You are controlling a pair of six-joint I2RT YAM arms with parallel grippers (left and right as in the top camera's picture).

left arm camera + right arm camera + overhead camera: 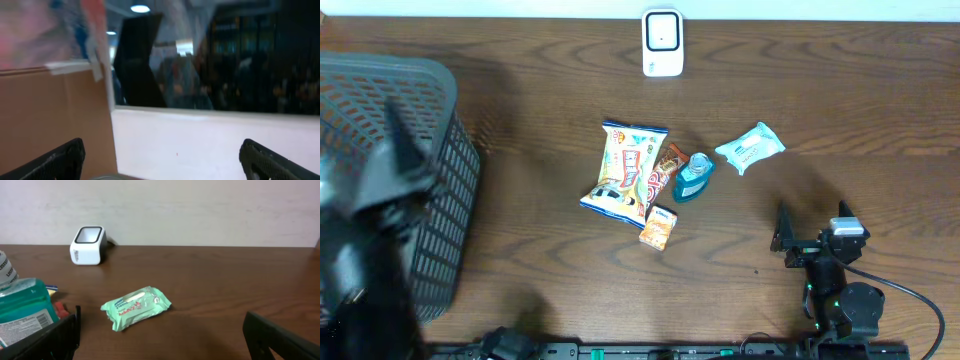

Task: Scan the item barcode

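Observation:
Several items lie mid-table: a yellow snack bag, a blue bottle, a mint-green wipes pack and a small orange box. The white barcode scanner stands at the far edge. My right gripper hovers open near the front right, holding nothing. In its wrist view the wipes pack lies ahead of the right gripper, with the bottle at the left and the scanner behind. My left gripper is raised and open, facing a wall and window, with nothing between its fingers.
A dark mesh basket stands at the table's left end, partly covered by the blurred left arm. A red-brown wrapper lies between the snack bag and the bottle. A cable trails from the right arm's base.

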